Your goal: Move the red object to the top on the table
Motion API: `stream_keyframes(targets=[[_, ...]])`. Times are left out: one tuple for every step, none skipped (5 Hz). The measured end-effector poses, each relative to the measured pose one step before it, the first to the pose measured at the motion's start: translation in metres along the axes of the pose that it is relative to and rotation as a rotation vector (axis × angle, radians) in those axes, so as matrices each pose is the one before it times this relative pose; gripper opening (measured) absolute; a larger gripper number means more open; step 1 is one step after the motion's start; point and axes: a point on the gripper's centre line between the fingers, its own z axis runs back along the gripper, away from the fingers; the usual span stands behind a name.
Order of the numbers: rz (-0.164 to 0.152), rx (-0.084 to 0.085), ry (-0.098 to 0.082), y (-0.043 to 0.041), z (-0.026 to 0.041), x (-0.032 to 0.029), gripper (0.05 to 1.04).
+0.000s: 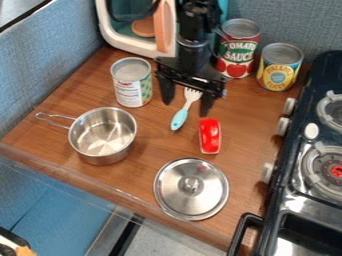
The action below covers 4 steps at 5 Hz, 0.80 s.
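The red object (210, 136), a small glossy oblong piece, lies on the wooden table (254, 130) right of the middle, above the metal lid. My gripper (186, 102) hangs over the upper middle of the table, up and to the left of the red object and apart from it. Its two fingers are spread wide, so it is open, with a fork showing between them and nothing held.
The blue-handled fork (179, 119) lies left of the red object. A steel pot (103, 135) and a can (131, 82) stand left, a lid (191, 189) below. Two cans, tomato (238, 48) and pineapple (280, 67), stand at the back; the stove (294, 185) borders the right.
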Motion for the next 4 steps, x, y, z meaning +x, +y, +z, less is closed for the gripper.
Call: stream_keyframes(targets=[[-0.007, -0.0115, 0.0086, -0.01646, -0.00797, -0.00227, 1.001], [-0.0034, 0.0073, 0.0018, -0.01176, -0.00482, -0.00096, 1.001], [0.0201, 0.0116, 0.0423, -0.00316, -0.01845, -0.00506, 1.001], [0.0064, 0.0087, 0.0493, -0.0032, -0.0176, -0.0062, 0.948]])
